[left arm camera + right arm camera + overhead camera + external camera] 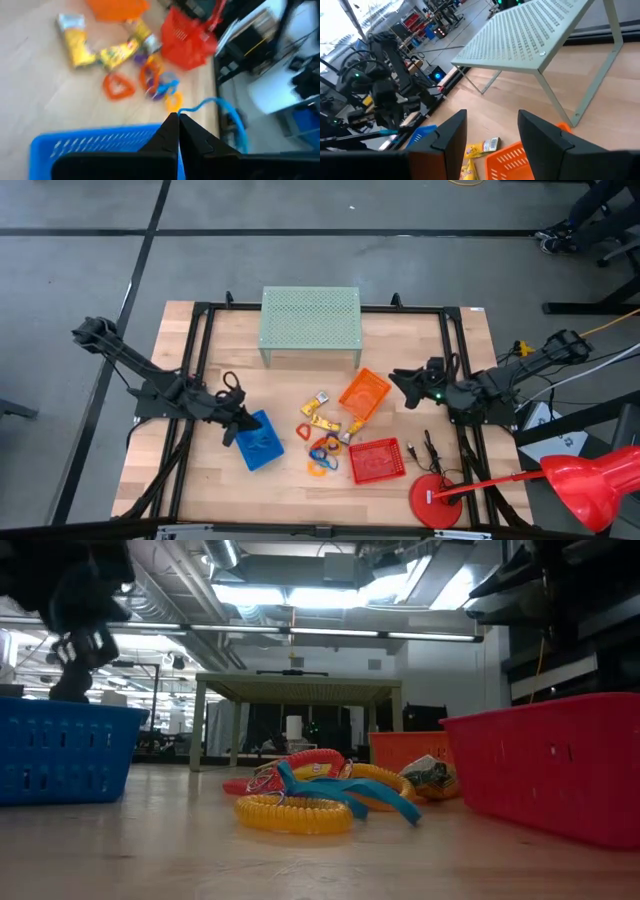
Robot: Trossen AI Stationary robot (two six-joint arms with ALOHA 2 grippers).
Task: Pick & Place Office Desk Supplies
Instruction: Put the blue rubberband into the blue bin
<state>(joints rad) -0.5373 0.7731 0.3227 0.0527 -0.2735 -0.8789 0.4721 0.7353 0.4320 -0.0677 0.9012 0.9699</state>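
Blue loop (220, 107) dangles from left end effector (178, 120).

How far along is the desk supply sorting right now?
Nothing clearly sorted yet: the loops and yellow packets lie loose on the table between the baskets. In hand: the left gripper is shut on a thin blue loop over the blue basket. The right gripper waits open by the orange basket. The red basket looks empty.
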